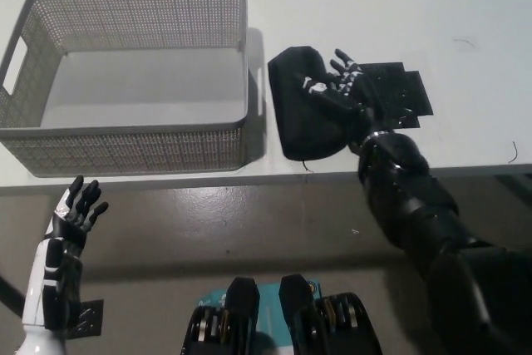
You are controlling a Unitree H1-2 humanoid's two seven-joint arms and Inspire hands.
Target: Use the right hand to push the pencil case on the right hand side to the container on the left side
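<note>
The black pencil case lies on the white table, its left edge close beside the right wall of the grey mesh container. My black right hand rests flat against the case's right side, fingers spread and open, holding nothing. My white left hand hangs at the lower left below the table edge, fingers apart and idle.
A flat black patch lies on the table just right of my right hand. The table's front edge runs across the middle of the view. Small dark threads lie near the right edge.
</note>
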